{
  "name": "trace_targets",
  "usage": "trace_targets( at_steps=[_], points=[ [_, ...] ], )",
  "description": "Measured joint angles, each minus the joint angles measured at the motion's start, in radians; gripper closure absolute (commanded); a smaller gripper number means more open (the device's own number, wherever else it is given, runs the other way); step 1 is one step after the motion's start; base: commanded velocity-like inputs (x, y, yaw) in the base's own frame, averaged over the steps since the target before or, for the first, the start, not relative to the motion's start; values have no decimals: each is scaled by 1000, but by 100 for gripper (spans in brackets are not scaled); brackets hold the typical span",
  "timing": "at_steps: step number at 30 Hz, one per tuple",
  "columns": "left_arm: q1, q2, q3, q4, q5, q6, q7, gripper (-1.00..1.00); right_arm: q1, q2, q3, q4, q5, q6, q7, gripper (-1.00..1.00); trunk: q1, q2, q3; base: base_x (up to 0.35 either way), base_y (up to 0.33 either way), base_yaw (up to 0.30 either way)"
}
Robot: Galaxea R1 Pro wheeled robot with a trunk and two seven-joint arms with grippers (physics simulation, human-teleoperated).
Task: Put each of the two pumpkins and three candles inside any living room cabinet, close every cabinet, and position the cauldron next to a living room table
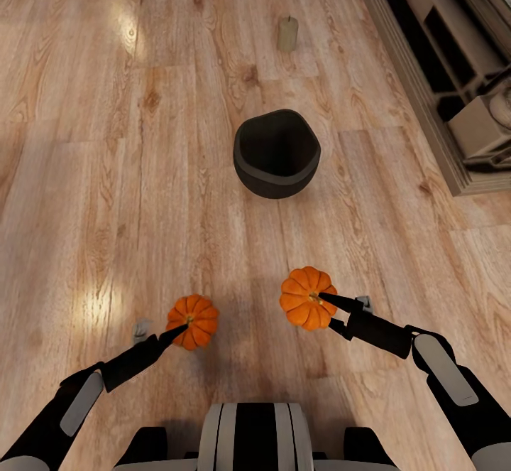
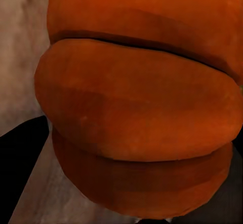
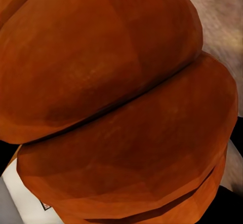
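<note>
Now two pumpkins (both gripped)

- Head cam sits up high, looking forward and steeply down over both arms at the wood floor, with the cauldron mid-frame.
- Left wrist cam is jammed right up against the left pumpkin, looking along the fingers.
- Right wrist cam, same deal with the right pumpkin, super close.
- Each wrist cam shares its pumpkin with the head cam, plus slivers of floor.
</note>
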Motion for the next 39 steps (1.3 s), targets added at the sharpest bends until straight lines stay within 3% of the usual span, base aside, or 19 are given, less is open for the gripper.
trace_targets(
  at_steps=[4,14,27,28,29,39],
  points=[
    [0,1,36,0,2,7,-45,100,0,0,0,0,-2,1,0,100,-2,1,15,0,0,0],
    [0,34,45,0,2,10,-172,100,0,1,0,5,-1,0,-5,100,-6,3,54,0,0,0],
    [1,39,46,-5,4,41,-189,100,0,1,0,14,-1,-19,-4,100,-12,6,104,0,0,0],
    [1,38,46,-5,33,44,-189,100,0,1,0,25,-1,-20,-3,100,-13,7,108,0,0,0],
    [1,39,45,-5,40,44,-189,100,0,1,0,26,4,-21,-3,100,-13,7,112,0,0,0],
    [2,38,42,-5,52,44,-189,100,0,0,-1,34,-1,-21,-5,100,-18,9,151,0,0,-21]
  ],
)
